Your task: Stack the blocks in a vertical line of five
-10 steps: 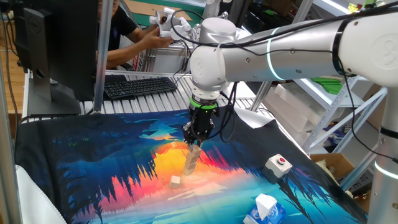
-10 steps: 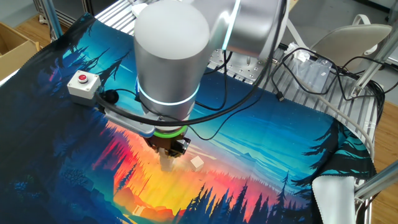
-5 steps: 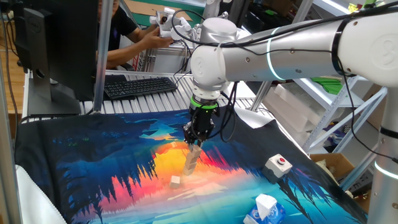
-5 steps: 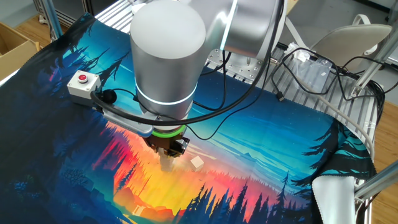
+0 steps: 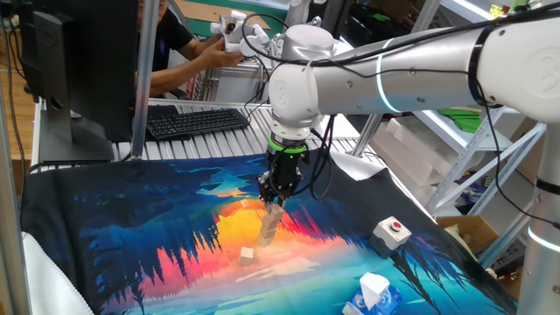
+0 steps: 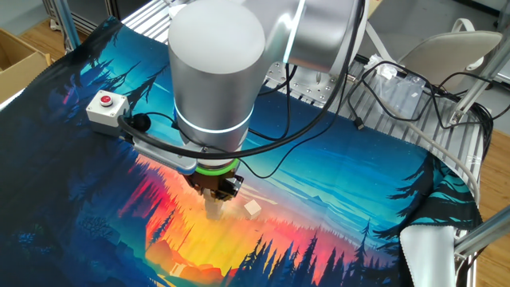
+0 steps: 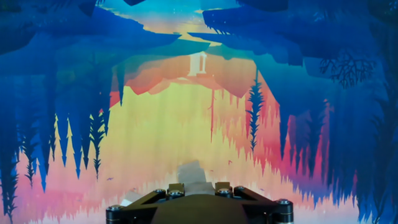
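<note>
A leaning stack of pale wooden blocks (image 5: 268, 227) stands on the middle of the painted mat; it also shows in the other fixed view (image 6: 213, 211). My gripper (image 5: 273, 202) is straight above it, its fingers closed around the top block. In the hand view the top block (image 7: 193, 173) sits between my fingertips (image 7: 176, 188). One loose block (image 5: 248, 255) lies on the mat just beside the stack's base, also visible in the other fixed view (image 6: 253, 209). The stack's lower blocks show partly in the hand view.
A white box with a red button (image 5: 391, 231) sits on the mat to the right, and a white-and-blue tissue pack (image 5: 372, 293) lies at the front right. A keyboard (image 5: 192, 121) and a monitor stand behind the mat's far edge.
</note>
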